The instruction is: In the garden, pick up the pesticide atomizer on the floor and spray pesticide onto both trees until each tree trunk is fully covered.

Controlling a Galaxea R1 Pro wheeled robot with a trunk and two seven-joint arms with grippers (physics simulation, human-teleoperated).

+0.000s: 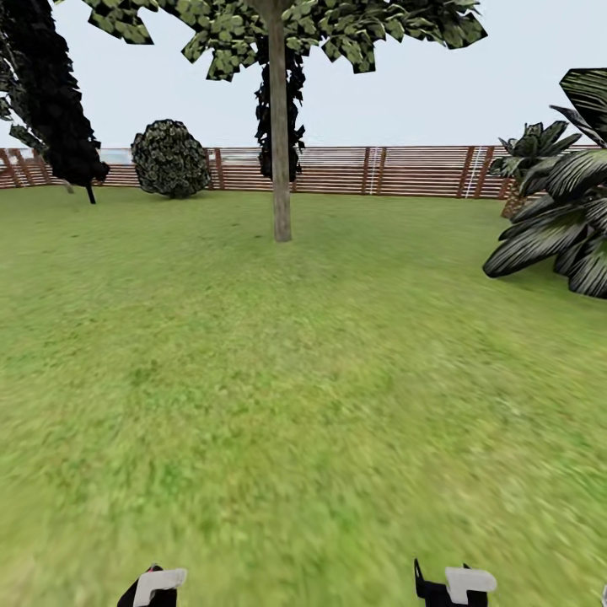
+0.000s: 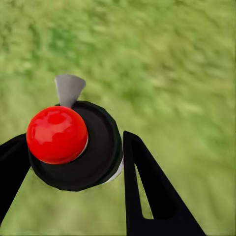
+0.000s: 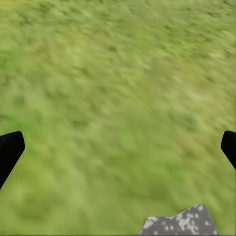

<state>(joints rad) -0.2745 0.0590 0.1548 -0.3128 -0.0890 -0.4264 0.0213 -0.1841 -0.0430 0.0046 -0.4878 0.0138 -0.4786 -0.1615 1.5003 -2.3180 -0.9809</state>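
Left gripper (image 2: 73, 162) jaws are clamping the pesticide atomizer (image 2: 73, 142) between them. Right gripper (image 3: 118, 147) jaws are gaping wide over lawn (image 3: 118, 73).

Lawn (image 1: 253, 379) is blurry green, fence (image 1: 405, 171) brown slats. Tree trunk (image 1: 279, 143) mottled grey-brown, with dark green leaf clumps (image 1: 337, 25). Atomizer (image 2: 78, 145) is black with a shiny red knob (image 2: 56, 133) and grey nozzle (image 2: 69, 88).
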